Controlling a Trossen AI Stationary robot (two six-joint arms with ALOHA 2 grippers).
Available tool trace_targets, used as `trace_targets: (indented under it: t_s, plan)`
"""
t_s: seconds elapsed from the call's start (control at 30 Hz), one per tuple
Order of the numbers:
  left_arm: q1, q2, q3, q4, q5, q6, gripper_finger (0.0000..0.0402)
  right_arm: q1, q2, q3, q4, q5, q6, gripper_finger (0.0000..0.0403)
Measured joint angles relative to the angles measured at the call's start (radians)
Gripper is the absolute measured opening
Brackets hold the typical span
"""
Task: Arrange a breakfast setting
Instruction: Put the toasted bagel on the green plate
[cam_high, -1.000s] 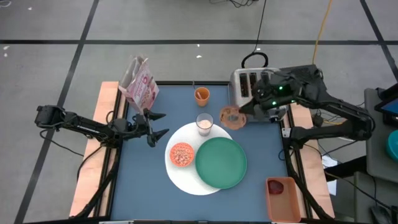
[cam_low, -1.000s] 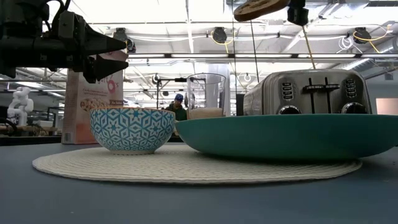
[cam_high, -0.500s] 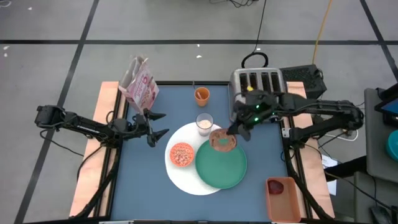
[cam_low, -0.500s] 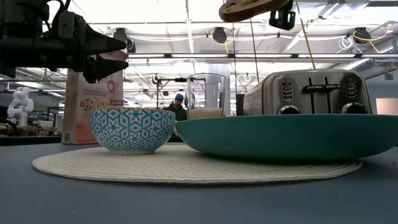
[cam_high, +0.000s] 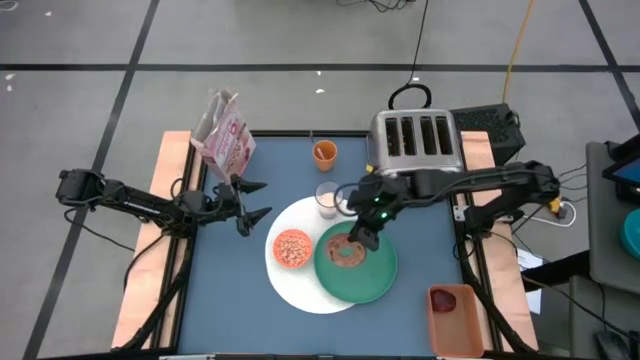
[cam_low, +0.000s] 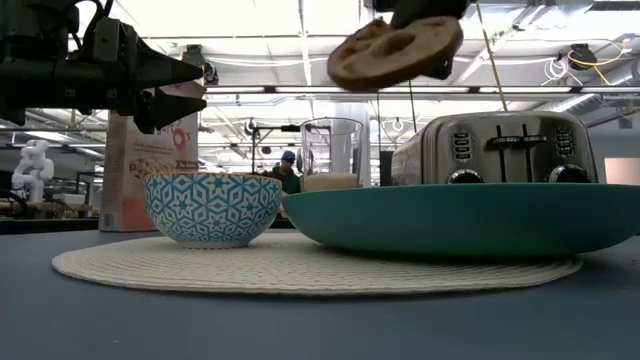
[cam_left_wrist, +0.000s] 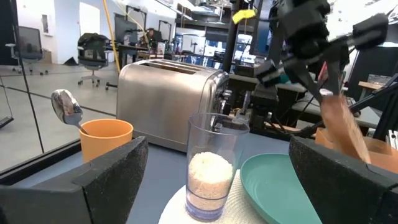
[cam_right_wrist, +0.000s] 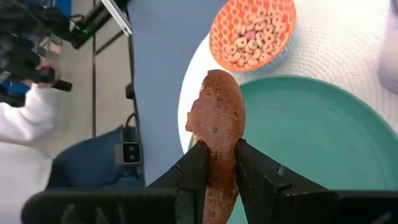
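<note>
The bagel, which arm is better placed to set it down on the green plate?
The right arm. Its hand already grips the bagel and holds it in the air directly above the green plate. The left hand waits open at the table's left side, away from the plate.

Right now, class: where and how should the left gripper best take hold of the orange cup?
Grip the cup across its outer wall, below the rim, coming level from the left gripper's side. It stands upright and apart, the toaster blocks its far side, and the spoon standing inside rules out a grasp from above.
</note>
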Motion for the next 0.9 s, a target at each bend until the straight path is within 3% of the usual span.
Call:
trace_targets:
  t_s: [0.53, 0.9]
  plan:
    - [0.000, 0.000, 0.000, 0.000, 0.000, 0.003, 0.0390, 0.011, 0.214, 0.000, 0.040, -0.003, -0.027, 0.0068]
    - [0.000, 0.000, 0.000, 0.000, 0.000, 0.001, 0.0390, 0.012, 0.305, 0.000, 0.113, -0.077, -0.044, 0.0068]
